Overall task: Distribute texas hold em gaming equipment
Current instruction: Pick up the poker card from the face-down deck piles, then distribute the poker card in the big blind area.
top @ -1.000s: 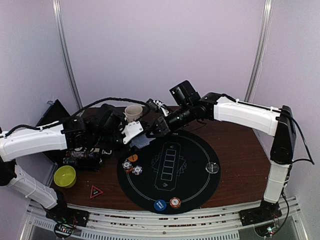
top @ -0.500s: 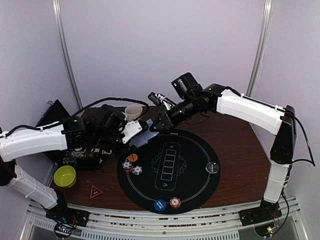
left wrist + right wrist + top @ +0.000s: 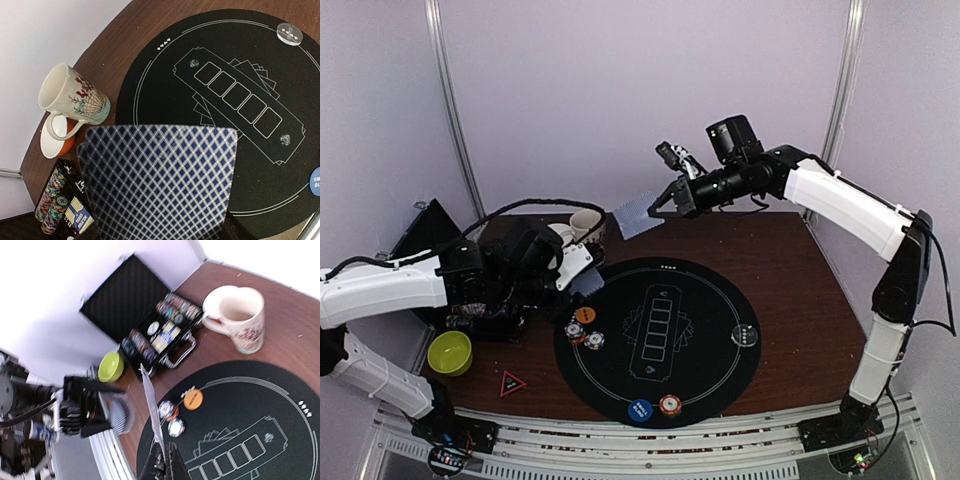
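My left gripper [image 3: 578, 272] is shut on a deck of blue-checked playing cards [image 3: 160, 180] at the mat's left rim; the deck hides its fingers in the left wrist view. My right gripper [image 3: 665, 203] is shut on a single card [image 3: 638, 215], held high above the table's far side. In the right wrist view that card [image 3: 151, 410] shows edge-on above the pinched fingertips [image 3: 170, 465]. On the round black mat [image 3: 705, 300] lie an orange disc [image 3: 585, 315], two striped chip stacks [image 3: 585, 336], a blue disc [image 3: 640, 410], another chip stack [image 3: 670, 404] and a clear disc [image 3: 746, 336].
A patterned mug [image 3: 586, 226] stands behind the mat, with a small orange-and-white bowl [image 3: 57, 135] beside it. The open black chip case [image 3: 155, 335] lies at the left, with a green bowl [image 3: 449, 352] and a red triangle marker [image 3: 512, 383] in front of it.
The right gripper has closed on one card at the deck, then risen up and back to the right with it. The left gripper and deck have shifted slightly left.
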{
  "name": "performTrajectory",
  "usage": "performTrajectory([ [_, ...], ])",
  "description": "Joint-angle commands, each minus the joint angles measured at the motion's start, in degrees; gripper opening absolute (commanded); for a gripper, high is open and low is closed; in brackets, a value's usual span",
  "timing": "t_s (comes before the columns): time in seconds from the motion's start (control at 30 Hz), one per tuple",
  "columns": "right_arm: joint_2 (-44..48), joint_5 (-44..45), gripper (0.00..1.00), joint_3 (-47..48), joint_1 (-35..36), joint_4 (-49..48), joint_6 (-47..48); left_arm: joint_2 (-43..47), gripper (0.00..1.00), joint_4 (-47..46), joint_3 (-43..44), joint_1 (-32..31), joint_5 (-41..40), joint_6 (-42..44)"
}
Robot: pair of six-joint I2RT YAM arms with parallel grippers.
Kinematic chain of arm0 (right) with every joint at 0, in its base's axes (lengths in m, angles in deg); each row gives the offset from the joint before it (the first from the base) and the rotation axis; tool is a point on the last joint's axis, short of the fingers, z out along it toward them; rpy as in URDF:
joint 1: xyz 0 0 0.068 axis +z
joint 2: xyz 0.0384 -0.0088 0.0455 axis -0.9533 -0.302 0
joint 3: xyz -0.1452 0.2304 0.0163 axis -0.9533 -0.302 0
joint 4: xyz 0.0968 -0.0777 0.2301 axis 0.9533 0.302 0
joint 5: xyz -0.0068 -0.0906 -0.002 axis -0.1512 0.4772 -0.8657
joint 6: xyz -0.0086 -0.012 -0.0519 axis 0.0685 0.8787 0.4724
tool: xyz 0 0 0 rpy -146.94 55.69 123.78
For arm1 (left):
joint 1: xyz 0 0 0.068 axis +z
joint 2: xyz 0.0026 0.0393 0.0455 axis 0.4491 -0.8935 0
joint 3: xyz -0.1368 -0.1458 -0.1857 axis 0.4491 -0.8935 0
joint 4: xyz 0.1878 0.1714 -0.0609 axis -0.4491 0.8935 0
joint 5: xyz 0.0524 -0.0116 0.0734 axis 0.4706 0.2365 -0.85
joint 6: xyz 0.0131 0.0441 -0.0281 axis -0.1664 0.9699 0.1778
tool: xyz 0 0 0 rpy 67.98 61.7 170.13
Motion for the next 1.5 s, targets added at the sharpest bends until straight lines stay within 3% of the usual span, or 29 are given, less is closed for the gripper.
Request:
performTrajectory([
  [0.0,0.3,2.8,0.0,-7.4,-2.4,-17.4,-12.4,3.7,0.59,0.8,-0.3,0.3,-2.1,-3.5],
  [0.2,-7.1,9.7,0.0,-18.8,0.2,-44.8,-35.9,5.5,0.59,4.6,0.8,0.3,-3.6,-7.1],
  [0.43,-18.2,23.7,0.0,-19.7,7.6,-57.9,-49.0,5.4,0.6,6.4,1.5,0.3,-4.5,-8.0],
  [0.63,-25.8,29.9,0.0,-20.1,9.9,-61.1,-59.2,5.1,0.6,6.6,2.3,0.4,-4.5,-7.7],
  [0.8,-32.7,28.0,0.0,-14.0,10.2,-58.0,-63.8,5.3,0.6,6.9,2.5,0.4,-4.4,-7.3],
  [0.93,-34.7,30.9,0.0,-12.9,10.4,-56.4,-64.8,5.6,0.6,7.1,2.8,0.4,-4.8,-7.2],
  [1.27,-38.9,26.4,0.0,-7.8,11.5,-54.4,-66.5,6.2,0.6,7.8,3.1,0.4,-5.7,-7.1],
  [1.33,-38.4,26.2,0.08,-8.6,11.5,-54.5,-66.7,6.1,0.61,7.8,3.1,0.4,-5.6,-7.0],
  [1.47,-35.3,26.6,0.37,-10.0,11.4,-53.0,-62.0,5.8,0.61,8.1,3.3,0.4,-5.1,-6.5],
])
